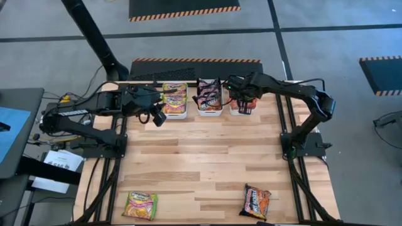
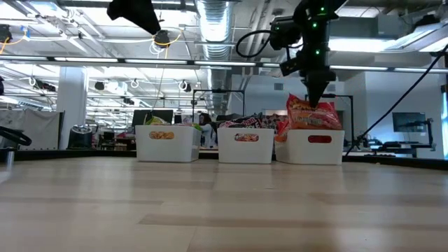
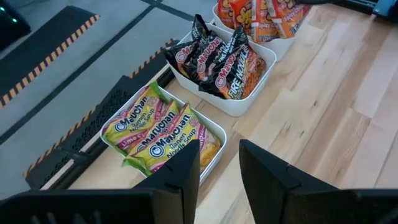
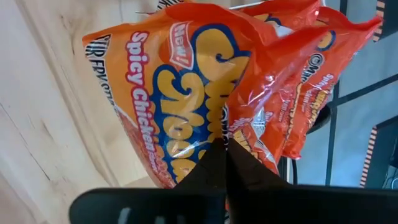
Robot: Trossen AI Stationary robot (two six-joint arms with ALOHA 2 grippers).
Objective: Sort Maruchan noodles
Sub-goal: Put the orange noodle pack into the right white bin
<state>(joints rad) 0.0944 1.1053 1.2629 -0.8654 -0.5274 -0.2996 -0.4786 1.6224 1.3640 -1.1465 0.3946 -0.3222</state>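
Note:
Three white bins stand in a row at the table's far edge. The left bin (image 1: 174, 114) holds green-yellow Maruchan packets (image 3: 155, 127), the middle bin (image 1: 209, 113) dark packets (image 3: 217, 62), and the right bin (image 2: 310, 147) red-orange packets. My right gripper (image 2: 315, 98) hangs over the right bin, shut on a red-orange packet (image 2: 313, 115). My left gripper (image 3: 217, 152) hovers open and empty just in front of the left bin. Two loose packets lie flat near the front edge, one green-yellow (image 1: 139, 205) and one dark with orange (image 1: 256, 201). My right gripper pinches the red-orange packet's crinkled top edge (image 4: 231, 127) between its two shut fingers. The fingers come from above, pointing steeply down. The packet hangs upright below them, its lower part down inside the right bin beside other red-orange packets.
A dark keyboard-like panel (image 1: 164, 75) lies behind the bins at the far edge. The wide wooden table middle (image 1: 201, 157) lies between the bins and the two loose packets. Arm bases stand at both table sides.

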